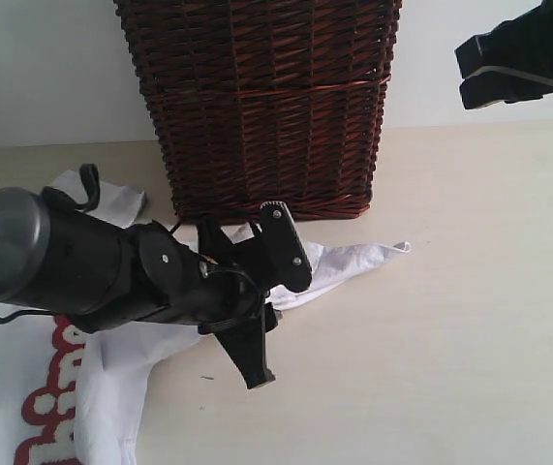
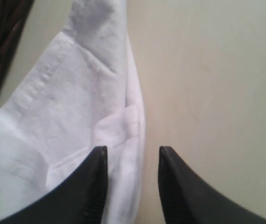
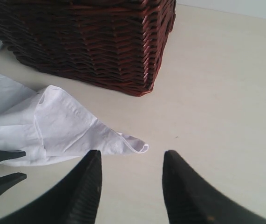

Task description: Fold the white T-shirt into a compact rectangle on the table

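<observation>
Here's the white T-shirt, lying on the pale beige table at the near left of the exterior view. Its upper part runs up beside the foot of the dark brown wicker basket. The cloth is bright white and softly rumpled. Fuzzy lettering edged in red shows at the lower left corner, cut off by the frame. One sleeve is drawn out to the right along the table and tapers to a small curled tip, lying flat and just clear of the basket. The left wrist view gives a close look at the sleeve: a stitched hem line and a few shallow folds.

The left tool is down low over that sleeve with its jaws partly apart. The cloth's edge lies in the gap, but nothing is pinched. The right tool hangs high at the far right of the exterior view, well away from the shirt. Its jaws stand apart with only bare table between them, and the sleeve tip is just ahead.
</observation>
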You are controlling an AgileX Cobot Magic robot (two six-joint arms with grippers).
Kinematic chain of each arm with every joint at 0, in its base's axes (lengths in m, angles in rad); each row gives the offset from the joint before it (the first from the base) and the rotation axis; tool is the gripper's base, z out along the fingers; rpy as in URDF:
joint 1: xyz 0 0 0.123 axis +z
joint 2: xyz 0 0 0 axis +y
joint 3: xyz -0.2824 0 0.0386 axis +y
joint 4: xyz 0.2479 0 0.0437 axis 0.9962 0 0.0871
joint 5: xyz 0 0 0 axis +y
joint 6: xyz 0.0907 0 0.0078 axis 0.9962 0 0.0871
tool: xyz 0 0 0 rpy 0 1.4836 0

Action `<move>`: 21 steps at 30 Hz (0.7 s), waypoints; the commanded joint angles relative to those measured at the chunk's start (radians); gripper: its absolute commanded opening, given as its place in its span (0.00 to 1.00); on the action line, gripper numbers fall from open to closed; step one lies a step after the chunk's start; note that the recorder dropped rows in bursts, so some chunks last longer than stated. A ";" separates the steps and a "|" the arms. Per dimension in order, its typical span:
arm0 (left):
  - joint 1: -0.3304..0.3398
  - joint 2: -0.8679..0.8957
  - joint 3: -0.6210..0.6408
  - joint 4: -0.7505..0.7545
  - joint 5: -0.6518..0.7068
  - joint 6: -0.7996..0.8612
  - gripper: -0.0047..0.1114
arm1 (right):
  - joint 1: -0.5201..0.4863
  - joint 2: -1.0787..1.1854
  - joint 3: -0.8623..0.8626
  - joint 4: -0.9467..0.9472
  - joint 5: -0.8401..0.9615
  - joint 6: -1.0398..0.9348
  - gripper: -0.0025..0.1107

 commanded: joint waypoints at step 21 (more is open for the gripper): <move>-0.013 0.022 -0.037 0.028 -0.055 -0.015 0.04 | 0.000 -0.010 0.002 0.010 -0.013 -0.009 0.39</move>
